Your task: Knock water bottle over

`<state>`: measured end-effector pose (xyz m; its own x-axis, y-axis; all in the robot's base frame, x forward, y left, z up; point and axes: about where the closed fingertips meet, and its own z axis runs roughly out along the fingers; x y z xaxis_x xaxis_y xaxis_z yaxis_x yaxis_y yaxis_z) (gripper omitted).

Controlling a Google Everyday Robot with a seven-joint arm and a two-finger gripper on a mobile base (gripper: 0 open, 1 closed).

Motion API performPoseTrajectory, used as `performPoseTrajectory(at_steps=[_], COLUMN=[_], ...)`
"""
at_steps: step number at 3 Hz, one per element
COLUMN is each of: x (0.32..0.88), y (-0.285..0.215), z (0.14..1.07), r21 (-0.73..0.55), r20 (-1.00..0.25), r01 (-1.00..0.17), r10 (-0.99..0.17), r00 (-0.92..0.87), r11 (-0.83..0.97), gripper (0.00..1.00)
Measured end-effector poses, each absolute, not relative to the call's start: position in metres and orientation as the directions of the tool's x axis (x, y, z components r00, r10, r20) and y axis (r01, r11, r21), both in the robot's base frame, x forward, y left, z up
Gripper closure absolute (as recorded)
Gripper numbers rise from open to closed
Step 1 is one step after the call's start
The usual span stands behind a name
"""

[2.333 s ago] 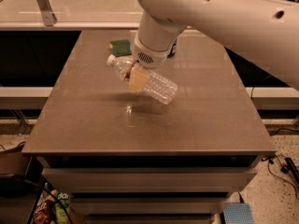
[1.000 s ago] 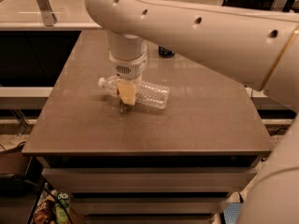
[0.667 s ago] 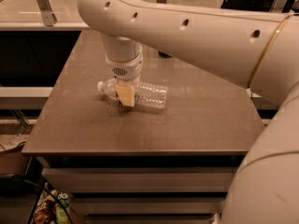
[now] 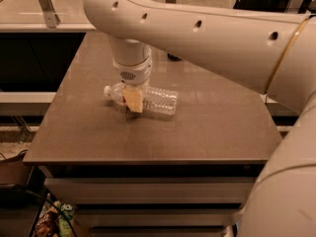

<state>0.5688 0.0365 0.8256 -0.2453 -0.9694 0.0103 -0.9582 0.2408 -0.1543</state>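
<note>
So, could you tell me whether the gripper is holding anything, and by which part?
Cannot be told: the gripper sits down over the water bottle, near its cap end, and the bottle lies sideways on the table.

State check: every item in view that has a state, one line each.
water bottle: lying on its side on the table, white cap on, at the image-left end.
gripper: lowered onto the bottle's middle, arm coming in from above.
table: bears the bottle.
</note>
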Motion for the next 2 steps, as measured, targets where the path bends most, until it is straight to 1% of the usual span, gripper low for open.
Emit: performPoseTrajectory(at_steps=[2], x=[0.5685], y=[0.0353], z=[0.8263], r21=[-0.158], r20=[0.007], r01=[-0.957], r10=[-0.969], r00=[-0.246], r11=[0.242], gripper=[0.13])
